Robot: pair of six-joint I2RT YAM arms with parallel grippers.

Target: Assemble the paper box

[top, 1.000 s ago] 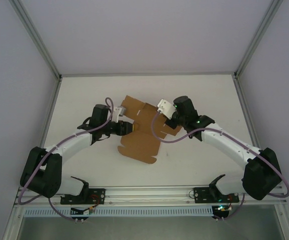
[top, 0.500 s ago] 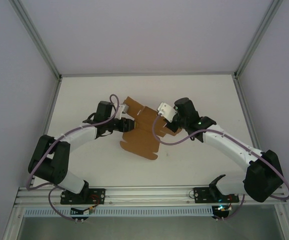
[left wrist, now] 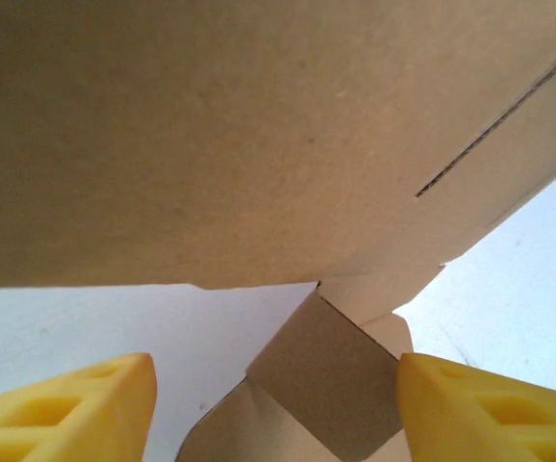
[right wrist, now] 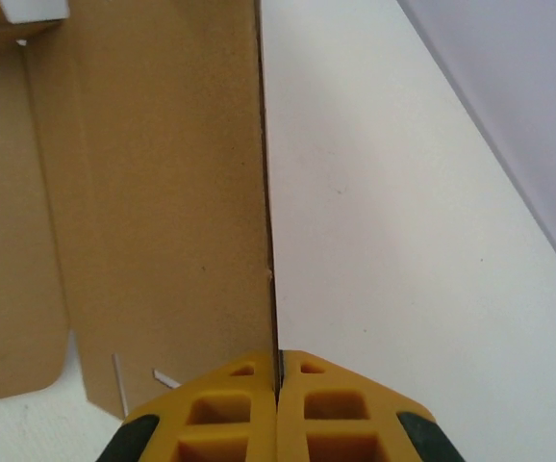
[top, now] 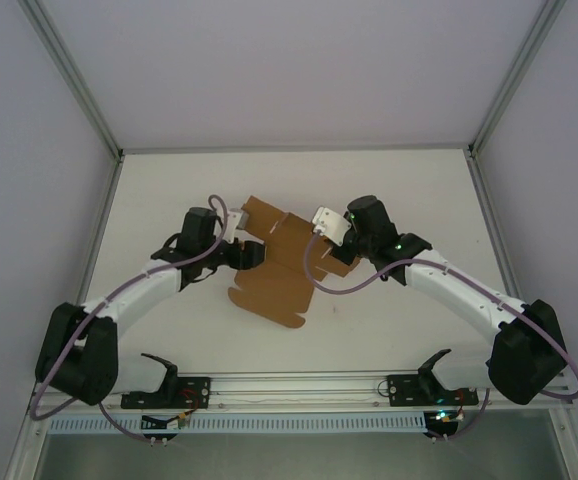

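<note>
Paper box (top: 272, 288): brown die-cut sheet lying mid-table between the two arms. Its long axis runs roughly near to far. The near end lies flat and the far panels are partly raised.
Left gripper (left wrist: 274, 409): at the sheet's left edge, fingers spread wide with a small flap between them and nothing clamped.
Right gripper (right wrist: 278, 385): at the sheet's right side, pinched tight on the edge of an upright panel.

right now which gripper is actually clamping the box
The right gripper: its jaws are shut on an edge of the paper box. The left gripper stands open.
</note>
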